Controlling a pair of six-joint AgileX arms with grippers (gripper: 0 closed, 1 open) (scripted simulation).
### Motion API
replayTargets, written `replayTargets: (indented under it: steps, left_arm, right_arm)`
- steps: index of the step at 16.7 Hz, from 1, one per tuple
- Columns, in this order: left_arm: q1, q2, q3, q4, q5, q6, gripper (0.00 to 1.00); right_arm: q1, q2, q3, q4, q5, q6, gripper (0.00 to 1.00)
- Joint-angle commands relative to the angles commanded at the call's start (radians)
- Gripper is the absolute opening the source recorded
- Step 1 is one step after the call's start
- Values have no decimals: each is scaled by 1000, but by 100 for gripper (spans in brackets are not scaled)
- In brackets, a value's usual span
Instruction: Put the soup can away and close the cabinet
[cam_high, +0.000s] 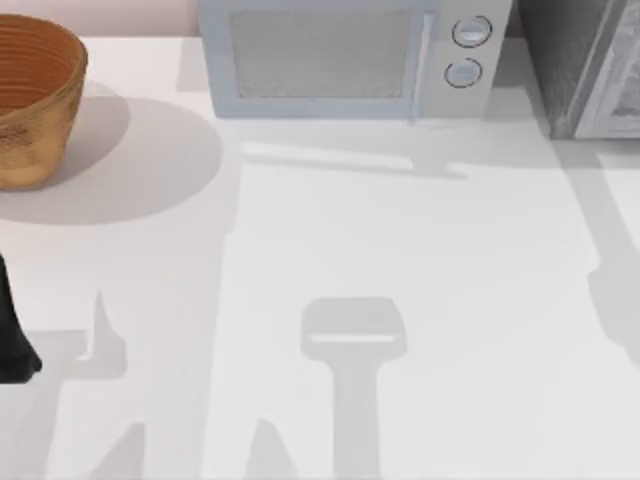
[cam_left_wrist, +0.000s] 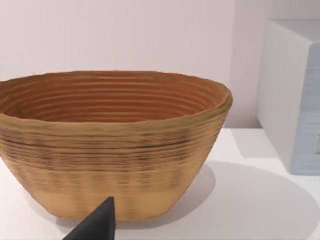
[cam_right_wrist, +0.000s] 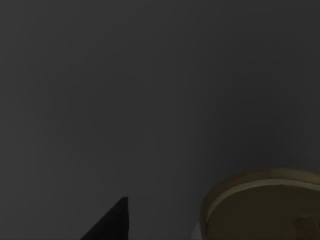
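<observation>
Dull gold, the round top of the small soup can (cam_right_wrist: 265, 210) sits closest to the right wrist camera, facing it, so the can's long axis runs roughly toward that lens; dark grey surroundings lie behind it. One black fingertip (cam_right_wrist: 112, 222) of the right gripper shows beside the can, apart from it; how wide the jaws stand I cannot tell. From above, the dark grey speckled cabinet (cam_high: 580, 60) stands just right of the light grey microwave (cam_high: 350, 55). My left arm (cam_high: 12, 330) rests parked, left of the microwave, near the woven tan basket (cam_high: 35, 100).
</observation>
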Motion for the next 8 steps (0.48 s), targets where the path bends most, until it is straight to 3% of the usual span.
replayTargets:
  steps: [8]
  left_arm:
    - [0,0,0,0,0,0,100]
  right_arm:
    - [-6,-26,-14,18,5,-5,100]
